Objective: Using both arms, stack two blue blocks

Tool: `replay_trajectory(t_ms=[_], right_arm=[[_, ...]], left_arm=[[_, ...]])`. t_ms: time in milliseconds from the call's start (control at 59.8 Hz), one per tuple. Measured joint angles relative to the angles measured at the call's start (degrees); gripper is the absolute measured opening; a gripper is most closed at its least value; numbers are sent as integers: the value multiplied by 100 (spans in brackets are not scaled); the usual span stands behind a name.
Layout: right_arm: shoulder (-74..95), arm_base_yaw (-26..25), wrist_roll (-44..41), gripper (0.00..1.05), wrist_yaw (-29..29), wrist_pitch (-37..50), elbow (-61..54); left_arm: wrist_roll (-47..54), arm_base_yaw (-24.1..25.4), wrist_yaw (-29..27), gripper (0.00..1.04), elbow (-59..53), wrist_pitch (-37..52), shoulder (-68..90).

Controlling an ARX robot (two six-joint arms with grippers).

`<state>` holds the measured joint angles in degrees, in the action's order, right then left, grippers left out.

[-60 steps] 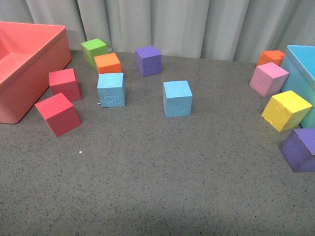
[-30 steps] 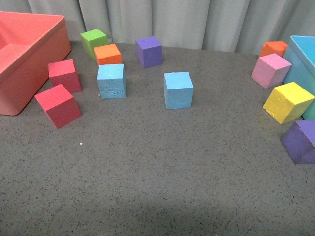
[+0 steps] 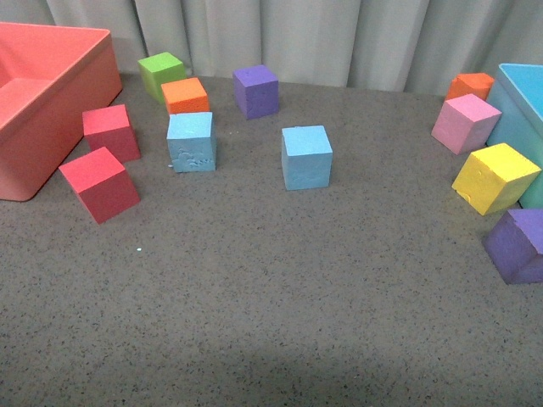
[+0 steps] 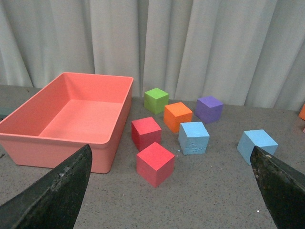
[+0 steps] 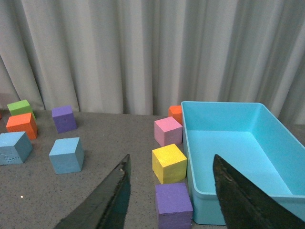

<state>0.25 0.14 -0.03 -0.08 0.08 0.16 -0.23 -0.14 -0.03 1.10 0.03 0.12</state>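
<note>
Two light-blue blocks sit apart on the grey table. The scuffed blue block (image 3: 191, 142) (image 4: 193, 138) (image 5: 14, 147) is left of centre, just in front of an orange cube. The smooth blue block (image 3: 306, 157) (image 4: 257, 144) (image 5: 66, 155) stands alone near the middle. No arm shows in the front view. My left gripper (image 4: 170, 149) is open, well short of the blocks, with nothing between its fingers. My right gripper (image 5: 171, 156) is open too, held back well short of the yellow cube.
A red bin (image 3: 81, 89) stands at the far left and a light-blue bin (image 3: 519, 114) at the far right. Two red cubes (image 3: 100, 182), a green cube (image 3: 161, 72), an orange cube (image 3: 186, 95) and a purple cube (image 3: 256, 91) surround the scuffed block. Pink (image 3: 463, 123), yellow (image 3: 495, 177) and purple (image 3: 516, 246) cubes line the blue bin.
The front view shifted slightly, so everything sits a bit higher in the picture than two seconds ago. No block has moved relative to the others.
</note>
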Motion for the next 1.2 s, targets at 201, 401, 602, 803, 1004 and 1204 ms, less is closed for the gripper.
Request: replay_trajectory(t_ms=[201,401,602,803,1004,1204], right_arm=[[-2,0,0,88,2,0,0],[-2,0,2,95,0,0,0],[-2,0,2,95,-2,0,0],[-2,0,2,95,0,0,0],[-2,0,2,95,0,0,0],[-2,0,2,95,0,0,0]], left_arm=[[-142,-195,-804,98,378,-286,1283],[-603,-389,-490,98,1458,1272,4133],[-577,-999,-238,98,3508,1537,7827],[-455,-1285,-184,98,5501,490,10118],[-354,-1390,-286,98,7110,-407,11538],[-317,-1460,-455,98,8550,-1193,12533]])
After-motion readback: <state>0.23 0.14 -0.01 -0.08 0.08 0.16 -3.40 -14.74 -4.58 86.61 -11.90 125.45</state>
